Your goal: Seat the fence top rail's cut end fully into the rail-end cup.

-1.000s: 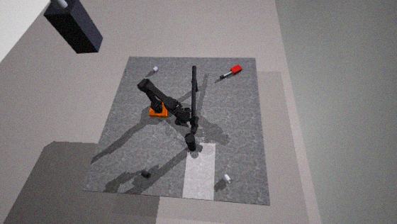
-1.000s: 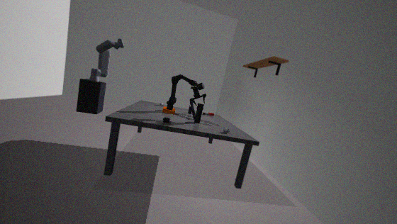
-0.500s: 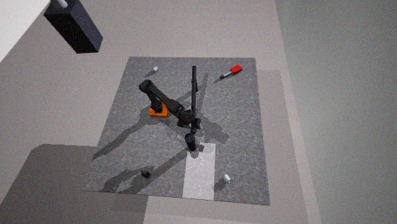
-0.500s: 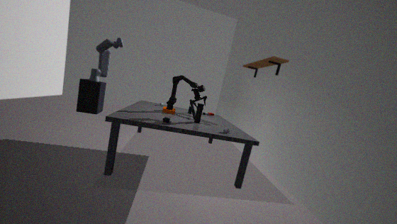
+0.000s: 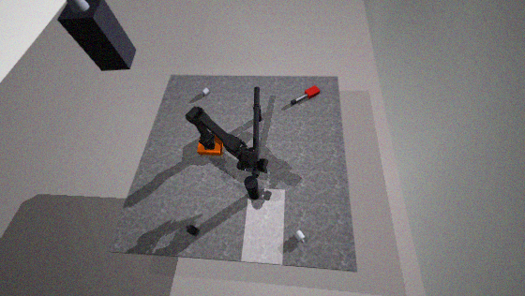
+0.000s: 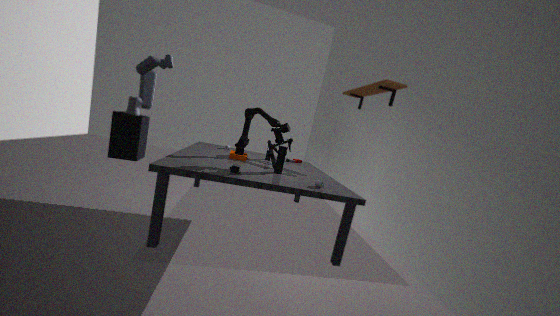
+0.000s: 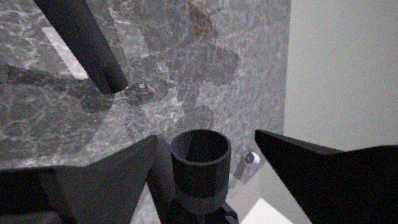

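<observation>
My gripper [image 5: 253, 165] [image 6: 280, 144] [image 7: 207, 136] is open, with nothing held. Its fingers stand either side of an open-mouthed dark cup [image 7: 202, 175], whose mouth looks hollow; contact cannot be told. The dark big post [image 5: 251, 187] [image 6: 280, 160] stands upright just in front of the gripper in the top view. The dark rail [image 5: 256, 136] runs from the back toward it, its near end hidden around the gripper. A dark round bar [image 7: 90, 45] at the wrist view's upper left looks like the post. The band, and whether the rail touches the cup, cannot be made out.
The arm's orange base [image 5: 210, 147] [image 6: 238, 156] is left of the rail. A red-handled tool [image 5: 312, 91] lies at the back right. White pieces [image 5: 300, 235] [image 7: 254, 157] and a black block [image 5: 192, 229] [image 6: 235, 169] lie around. A pale strip [image 5: 263, 234] runs forward from the post.
</observation>
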`<state>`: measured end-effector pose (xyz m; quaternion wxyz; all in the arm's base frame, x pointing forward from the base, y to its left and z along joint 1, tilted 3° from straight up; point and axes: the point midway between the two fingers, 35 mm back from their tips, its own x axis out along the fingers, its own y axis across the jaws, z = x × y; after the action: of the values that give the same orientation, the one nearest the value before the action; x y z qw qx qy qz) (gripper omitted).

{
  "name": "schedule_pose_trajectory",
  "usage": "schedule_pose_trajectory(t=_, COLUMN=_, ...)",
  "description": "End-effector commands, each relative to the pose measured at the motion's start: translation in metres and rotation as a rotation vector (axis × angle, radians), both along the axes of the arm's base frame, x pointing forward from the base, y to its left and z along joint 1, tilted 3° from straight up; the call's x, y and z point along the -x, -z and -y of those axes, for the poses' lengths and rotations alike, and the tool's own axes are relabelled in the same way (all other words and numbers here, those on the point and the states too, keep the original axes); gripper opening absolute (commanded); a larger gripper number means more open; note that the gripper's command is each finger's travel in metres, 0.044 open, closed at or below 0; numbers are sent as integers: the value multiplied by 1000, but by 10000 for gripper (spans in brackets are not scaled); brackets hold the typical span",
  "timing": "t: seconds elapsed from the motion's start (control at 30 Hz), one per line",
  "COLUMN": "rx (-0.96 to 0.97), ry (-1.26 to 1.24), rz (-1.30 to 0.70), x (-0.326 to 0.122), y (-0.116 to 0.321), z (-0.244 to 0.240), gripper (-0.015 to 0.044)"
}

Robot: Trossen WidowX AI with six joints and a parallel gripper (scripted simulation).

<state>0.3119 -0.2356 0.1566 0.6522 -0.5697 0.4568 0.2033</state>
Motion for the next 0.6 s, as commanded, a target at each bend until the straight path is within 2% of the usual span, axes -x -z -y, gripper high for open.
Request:
schedule_pose_trajectory(t=0.0, rx=-10, ry=5, rz=-12, x=-1, y=11, z=0, gripper=440)
schedule_pose_trajectory(t=0.27, rx=-10, ry=5, rz=-12, x=-3, y=15, z=1, gripper=440)
schedule_pose_trajectory(t=0.57, rx=-10, ry=5, rz=-12, x=-3, y=15, z=1, gripper=204)
